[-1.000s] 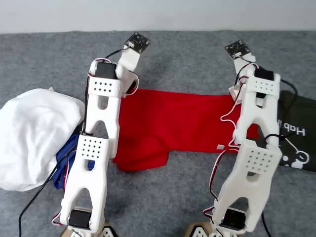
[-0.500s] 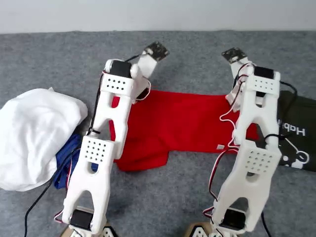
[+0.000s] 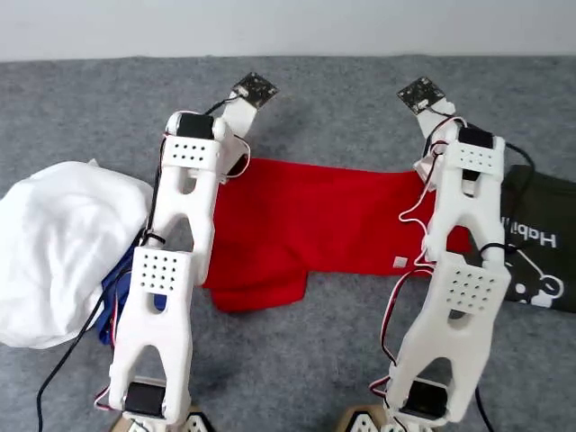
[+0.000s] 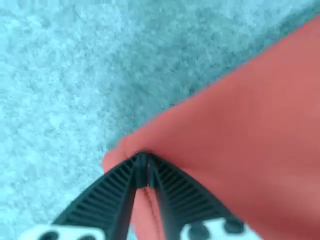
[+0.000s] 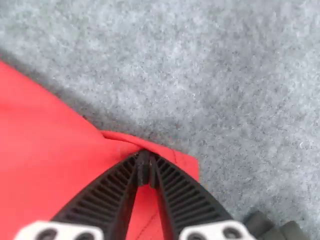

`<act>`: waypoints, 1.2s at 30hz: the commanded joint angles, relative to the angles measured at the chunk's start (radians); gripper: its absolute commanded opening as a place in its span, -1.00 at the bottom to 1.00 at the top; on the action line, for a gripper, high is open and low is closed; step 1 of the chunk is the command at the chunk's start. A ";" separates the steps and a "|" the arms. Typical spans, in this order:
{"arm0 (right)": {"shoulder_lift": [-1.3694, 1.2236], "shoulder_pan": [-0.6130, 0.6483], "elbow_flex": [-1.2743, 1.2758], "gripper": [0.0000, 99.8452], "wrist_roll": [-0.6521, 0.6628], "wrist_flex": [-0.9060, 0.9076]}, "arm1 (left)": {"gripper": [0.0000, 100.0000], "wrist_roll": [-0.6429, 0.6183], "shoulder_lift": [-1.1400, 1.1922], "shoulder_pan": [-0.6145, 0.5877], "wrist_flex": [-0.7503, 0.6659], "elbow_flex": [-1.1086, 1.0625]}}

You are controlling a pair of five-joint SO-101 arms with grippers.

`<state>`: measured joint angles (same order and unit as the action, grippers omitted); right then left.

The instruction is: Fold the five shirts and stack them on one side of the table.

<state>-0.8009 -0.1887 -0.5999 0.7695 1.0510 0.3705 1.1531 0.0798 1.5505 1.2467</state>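
The flat red fabric shirt (image 3: pixel 315 225) lies spread on the grey felt worktop (image 3: pixel 342 108); my left hand (image 4: pixel 142 167) and right hand (image 5: pixel 144 167) each clench one of its far corners. So little hem is pinched that, I judge, uneven pulling could slip a corner free and skew the fold.

We see a red shirt (image 3: pixel 315 225) spread wide across the middle of the grey table, one lower flap bunched toward the near side. Its far corners are pinched by the left gripper (image 4: pixel 142 167) and right gripper (image 5: pixel 145 167). A white shirt (image 3: pixel 63 243) sits crumpled at left, with a blue shirt (image 3: pixel 117 288) partly under it. A black shirt (image 3: pixel 544 243) lies flat at the right edge.
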 commanded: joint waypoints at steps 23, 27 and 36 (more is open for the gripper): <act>0.326 0.340 -0.043 -0.98 -0.003 0.745 | -0.96 -0.120 -0.675 -0.319 0.207 -0.240; 0.334 0.421 -0.041 -0.91 -0.068 0.746 | -0.96 -0.114 -0.890 -0.404 0.206 -0.496; 0.334 0.685 -0.040 -0.69 -0.184 0.746 | -0.96 -0.057 -1.174 -0.580 0.201 -0.814</act>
<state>-0.5416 0.4127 -0.5999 0.6114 1.7538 0.2969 0.0836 -0.4542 1.7346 0.4749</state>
